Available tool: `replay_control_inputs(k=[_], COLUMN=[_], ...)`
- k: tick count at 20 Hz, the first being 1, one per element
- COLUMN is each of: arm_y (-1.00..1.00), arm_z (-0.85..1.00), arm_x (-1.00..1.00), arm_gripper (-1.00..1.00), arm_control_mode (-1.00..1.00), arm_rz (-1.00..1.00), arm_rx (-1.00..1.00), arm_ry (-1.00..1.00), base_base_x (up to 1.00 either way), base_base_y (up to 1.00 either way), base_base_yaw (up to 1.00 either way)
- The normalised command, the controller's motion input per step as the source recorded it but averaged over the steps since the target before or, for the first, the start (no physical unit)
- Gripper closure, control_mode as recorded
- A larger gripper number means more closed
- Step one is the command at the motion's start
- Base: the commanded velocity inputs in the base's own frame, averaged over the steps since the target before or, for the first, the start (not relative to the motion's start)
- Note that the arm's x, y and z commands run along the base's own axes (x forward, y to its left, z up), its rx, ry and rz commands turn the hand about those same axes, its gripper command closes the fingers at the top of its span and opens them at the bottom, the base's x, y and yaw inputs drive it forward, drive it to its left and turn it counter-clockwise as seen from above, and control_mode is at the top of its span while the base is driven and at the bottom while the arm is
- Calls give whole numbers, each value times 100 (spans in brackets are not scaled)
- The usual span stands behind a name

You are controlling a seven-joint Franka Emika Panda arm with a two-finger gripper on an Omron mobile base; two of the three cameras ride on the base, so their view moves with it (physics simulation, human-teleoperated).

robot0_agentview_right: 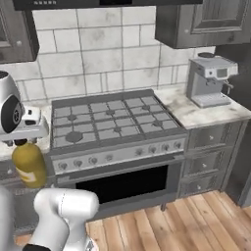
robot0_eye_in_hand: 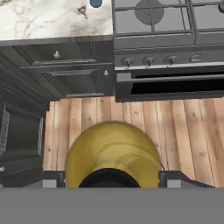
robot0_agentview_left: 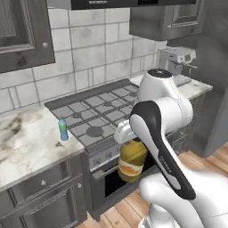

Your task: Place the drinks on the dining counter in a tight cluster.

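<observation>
The gripper (robot0_eye_in_hand: pixel 112 180) is holding the amber bottle (robot0_agentview_left: pixel 132 160) by its black-capped neck, jaws standing fairly wide at either side of it, so the bottle is hanging upright with its long axis straight down from the hand, over the wooden floor (robot0_eye_in_hand: pixel 131 118) in front of the oven (robot0_agentview_right: pixel 122 184). Farther off, the small light-blue bottle (robot0_agentview_left: pixel 63 129) is standing upright on the marble worktop (robot0_agentview_left: pixel 26 142) just left of the stove (robot0_agentview_left: pixel 95 113); the dining counter lies outside these views, so I judge the carry calls for turning away from this wall.

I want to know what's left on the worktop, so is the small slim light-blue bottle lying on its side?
No, the small slim light-blue bottle stands upright on the marble worktop, beside the stove's left edge.
</observation>
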Motion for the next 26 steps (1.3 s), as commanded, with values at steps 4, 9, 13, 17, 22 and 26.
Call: replay_control_inputs(k=[4, 9, 13, 17, 22, 26], arm_y=[0, 0, 0, 0, 0, 0], arm_z=[0, 0, 0, 0, 0, 0], arm_x=[0, 0, 0, 0, 0, 0], arm_gripper=[100, 100, 100, 100, 100, 100], arm_control_mode=[100, 100, 100, 100, 100, 100], arm_rz=[0, 0, 0, 0, 0, 0], arm_rx=[0, 0, 0, 0, 0, 0], arm_ry=[0, 0, 0, 0, 0, 0], base_base_x=[0, 0, 0, 0, 13, 62], base_base_y=[-26, -39, -62, -46, -83, -100], base_base_yaw=[-88, -84, -78, -80, -43, 13])
